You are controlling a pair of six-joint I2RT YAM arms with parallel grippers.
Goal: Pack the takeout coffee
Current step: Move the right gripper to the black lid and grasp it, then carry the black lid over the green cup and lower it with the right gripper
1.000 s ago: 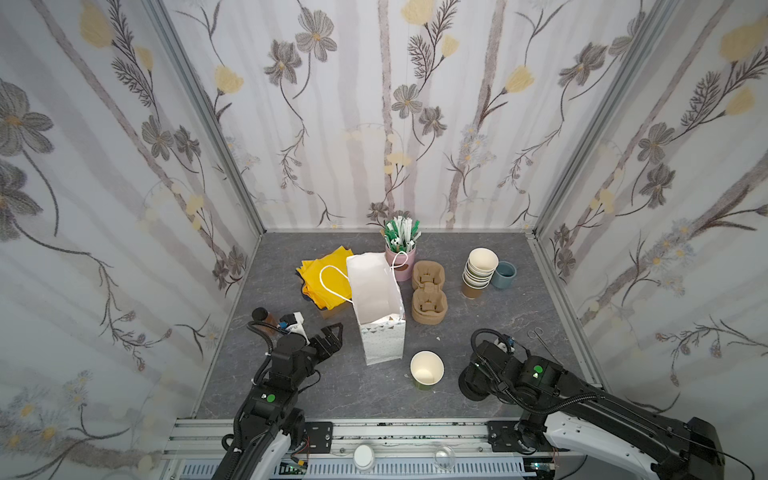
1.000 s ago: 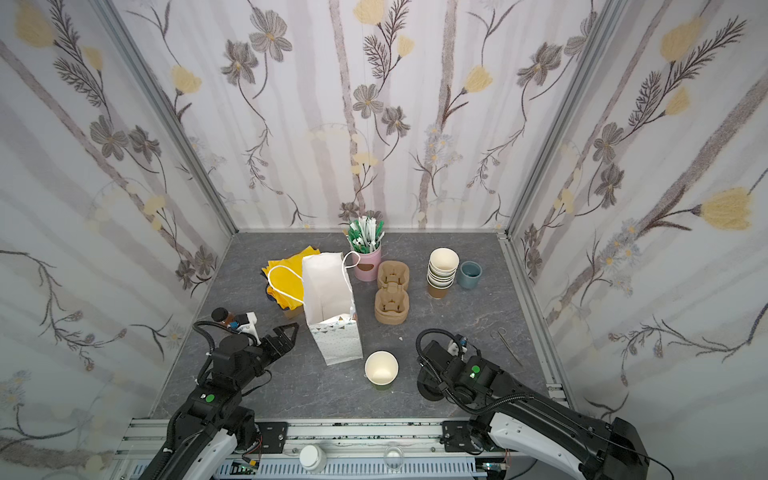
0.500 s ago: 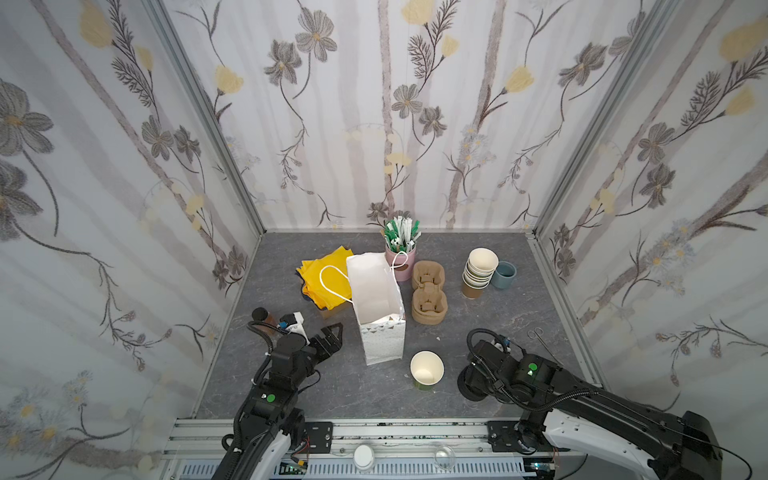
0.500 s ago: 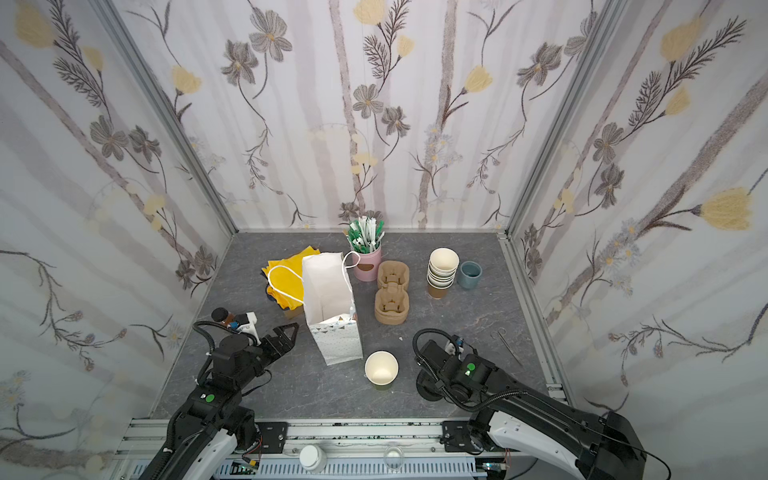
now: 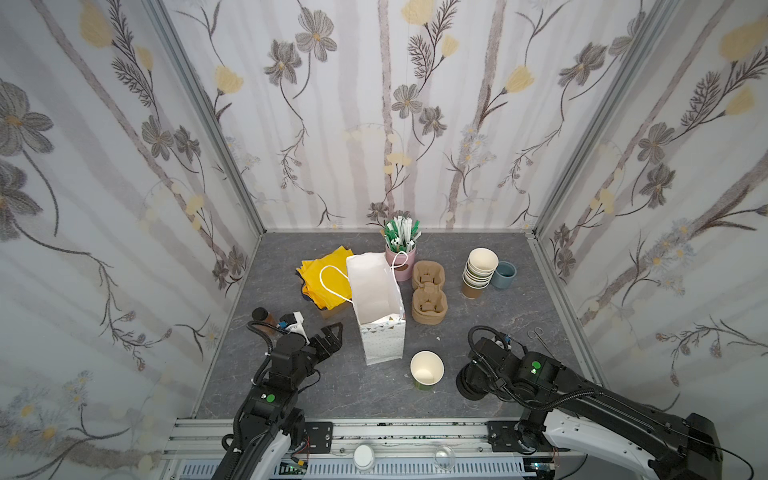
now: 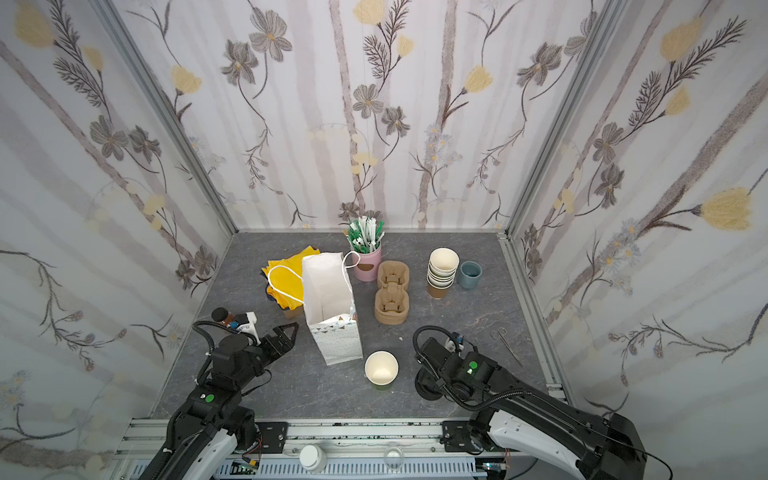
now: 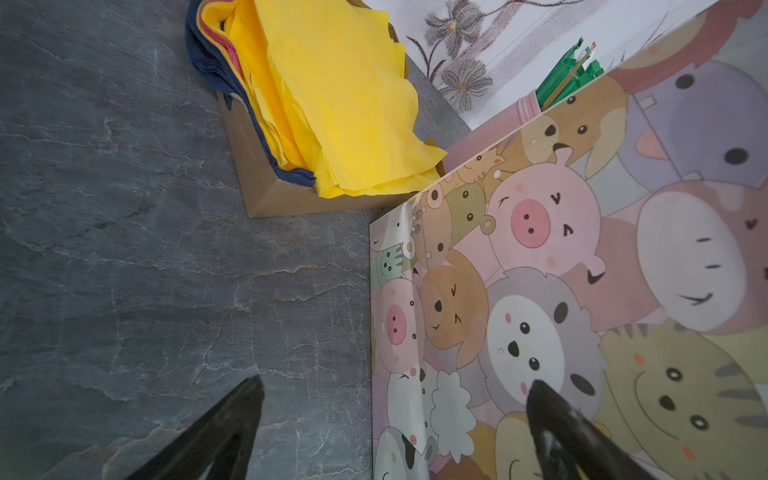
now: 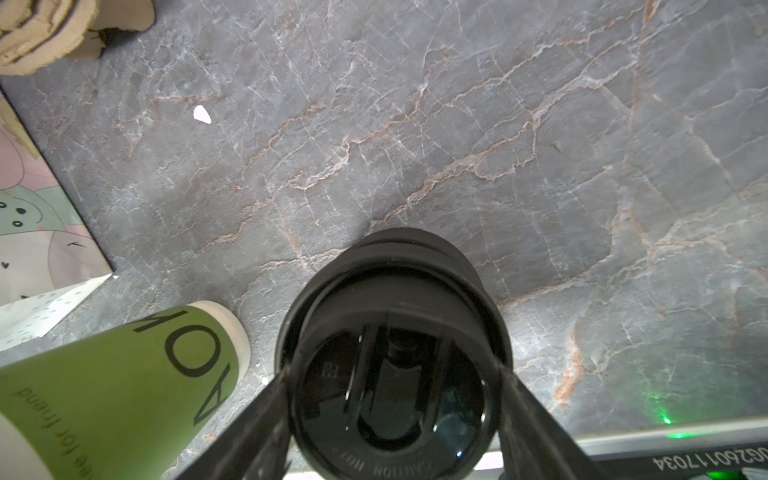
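The takeout coffee cup [image 5: 427, 368] [image 6: 381, 368] stands open-topped near the front middle, green outside [image 8: 104, 382] and cream inside, with no lid on it. Just right of it sits a pile of black lids [image 5: 467, 384] [image 8: 395, 332]. My right gripper [image 5: 469, 380] [image 8: 395, 372] reaches down over the pile, and both fingers press against the rim of the top lid. The white gift bag [image 5: 376, 291] [image 7: 582, 291] stands open behind the cup. My left gripper [image 5: 332, 332] [image 7: 395, 382] hovers open and empty at the bag's left side.
Two cardboard cup carriers [image 5: 429, 297] lie right of the bag. A stack of lidless cups [image 5: 480, 268], a blue cup [image 5: 503, 275] and a pink holder of stirrers [image 5: 401, 249] stand at the back. Yellow napkins [image 5: 322, 278] fill a box on the left. Scissors [image 5: 540, 334] lie at the right.
My right gripper's fingers have drawn in around the black lid pile and the arm has edged slightly left. The left arm, cup and bag have not moved.
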